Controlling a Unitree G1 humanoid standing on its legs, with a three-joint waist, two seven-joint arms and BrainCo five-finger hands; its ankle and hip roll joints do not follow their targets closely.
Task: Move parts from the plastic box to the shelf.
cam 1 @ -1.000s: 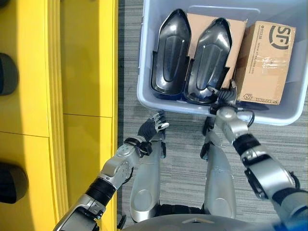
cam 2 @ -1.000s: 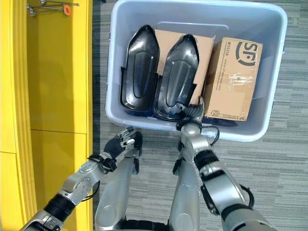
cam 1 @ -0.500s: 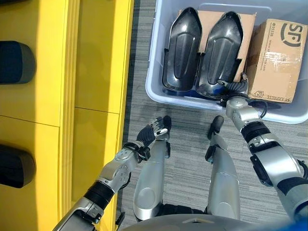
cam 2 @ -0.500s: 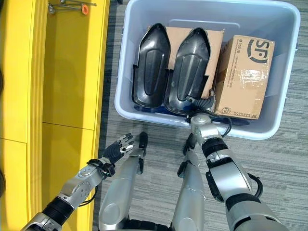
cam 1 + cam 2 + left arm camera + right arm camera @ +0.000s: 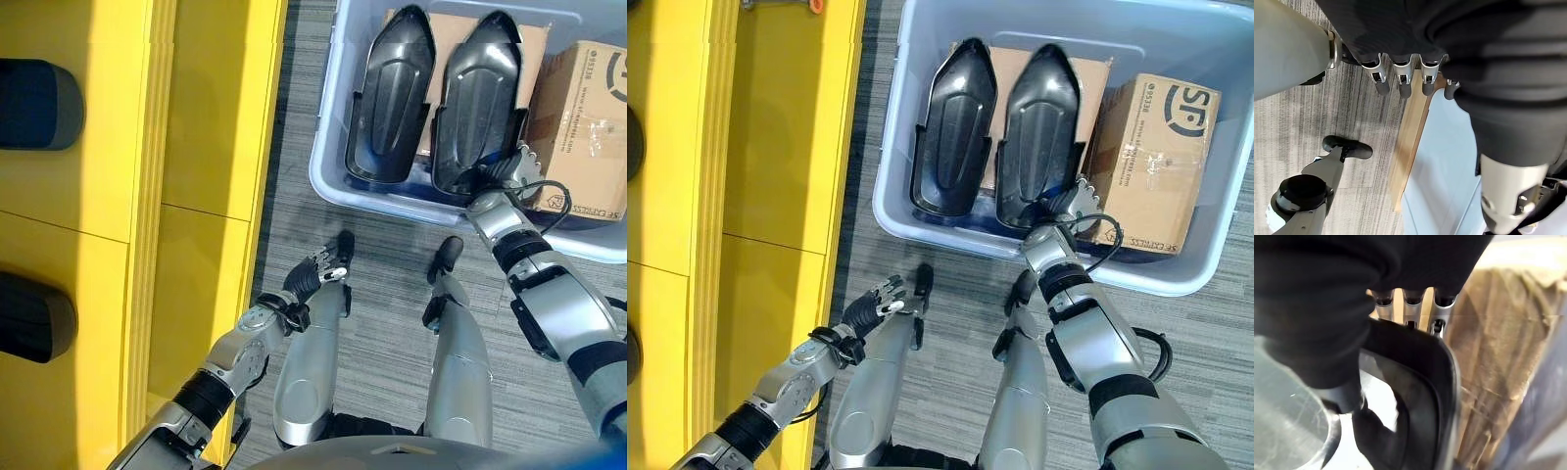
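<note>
A pale blue plastic box (image 5: 950,238) stands on the floor and holds two long black shell-shaped parts side by side, one on the left (image 5: 392,98) and one on the right (image 5: 480,98). My right hand (image 5: 509,174) reaches over the box's front wall to the near end of the right part. In the right wrist view that part's rim (image 5: 1425,362) lies between my straight fingers (image 5: 1410,301) and my thumb. My left hand (image 5: 312,277) hangs over the floor between shelf and box, its fingers (image 5: 1400,83) relaxed and holding nothing.
The yellow shelf (image 5: 196,117) runs along the left, with two dark parts (image 5: 39,103) lying on it. A taped cardboard box (image 5: 588,127) fills the plastic box's right side, and flat cardboard (image 5: 994,108) lies under the black parts. Grey carpet (image 5: 382,284) lies between them.
The camera has shifted, sliding the scene rightward. My right hand has gone from the box's front rim further in, onto the near end of the right black part. The left hand stays put.
</note>
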